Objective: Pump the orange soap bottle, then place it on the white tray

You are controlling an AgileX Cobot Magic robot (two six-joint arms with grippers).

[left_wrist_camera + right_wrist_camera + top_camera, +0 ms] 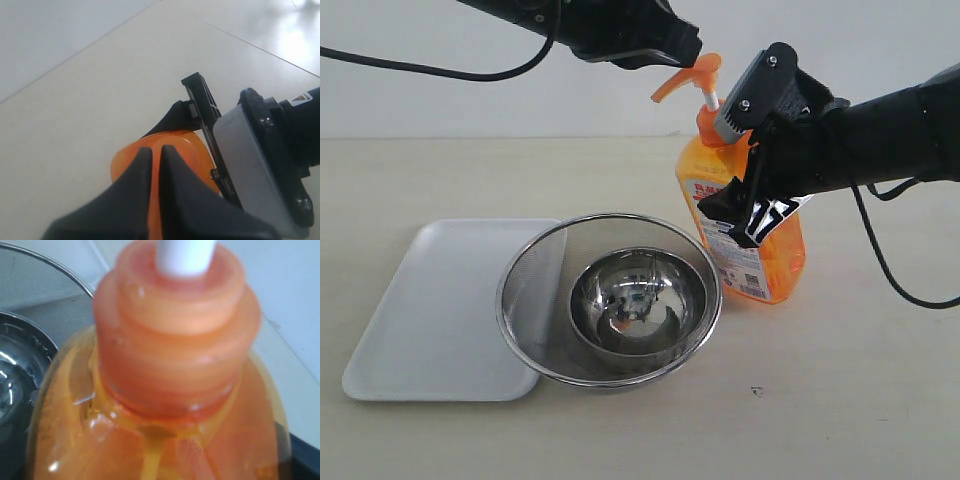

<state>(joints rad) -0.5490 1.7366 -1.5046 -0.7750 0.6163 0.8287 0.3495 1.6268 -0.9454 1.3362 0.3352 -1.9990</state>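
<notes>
In the exterior view the orange soap bottle (778, 262) is standing upright on the surface, right of its middle and nearer the far edge than the near one, just beside the mesh strainer (535, 290). The right claw (752, 195) is clamping the bottle at its shoulder, 1 finger crossing the label, probably so the bottle is not tipping under a push from above. The left claw (682, 50) is coming in from above and resting on the pump head (692, 76). The white stem (711, 100) is showing, so the head seems to be sitting at the top of its stroke. The white tray (430, 310) is lying toward the near-left corner, with the strainer (a steel bowl (590, 300) is sitting inside it) overlapping the tray's right side. Only the left part is offering room for the bottle.

In the left wrist view the 2 fingers are pressing almost together, with only a slit between them. They are gripping nothing and acting as a blunt tip on the orange head below.

In the right wrist view the bottle's neck and stem are filling the frame, with the fingers showing dark in the lower corners. The strainer's rim is peeking in beside it.

I judge the pumping to be the step in hand, with the placing not yet done.
</notes>
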